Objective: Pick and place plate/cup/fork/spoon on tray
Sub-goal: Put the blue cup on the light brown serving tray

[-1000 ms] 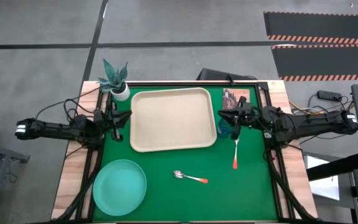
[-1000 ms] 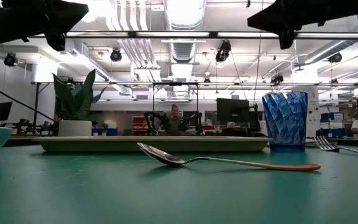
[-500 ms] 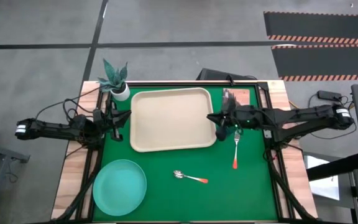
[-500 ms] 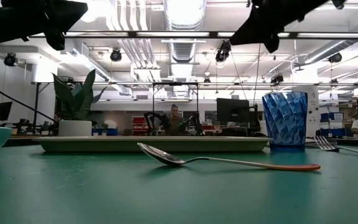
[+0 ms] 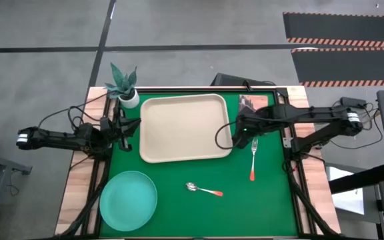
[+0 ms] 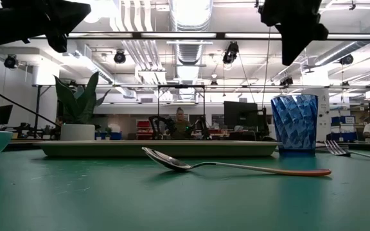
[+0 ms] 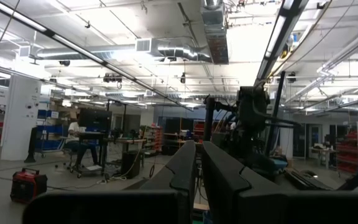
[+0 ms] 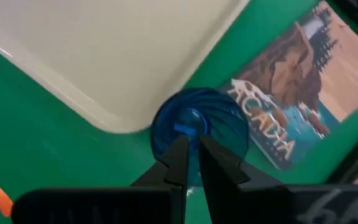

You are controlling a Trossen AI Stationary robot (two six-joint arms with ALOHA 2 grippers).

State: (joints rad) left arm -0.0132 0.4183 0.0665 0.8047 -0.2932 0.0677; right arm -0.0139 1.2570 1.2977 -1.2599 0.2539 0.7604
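The blue cup (image 6: pixel 294 123) stands upright on the green mat beside the tray's near right corner; it also shows from above in the right wrist view (image 8: pixel 219 121). My right gripper (image 8: pixel 191 142) is shut, points down and hovers a short way above the cup (image 6: pixel 293 59) without touching it. The beige tray (image 5: pixel 185 128) lies at the far middle. The teal plate (image 5: pixel 128 200) lies at the near left. The spoon (image 5: pixel 203 190) and the fork (image 5: pixel 253 162) lie flat on the mat. My left gripper (image 5: pixel 131 127) waits shut at the tray's left side.
A white pot with a green plant (image 5: pixel 124 85) stands at the far left corner. A picture card marked ACADIA (image 8: pixel 297 106) lies on the mat just beyond the cup. Bare green mat (image 5: pixel 265 207) lies at the near right.
My right gripper has come lower, from beside the card to over the cup, and has tipped from level to pointing down. The cup, fork, spoon and plate have stayed where they were.
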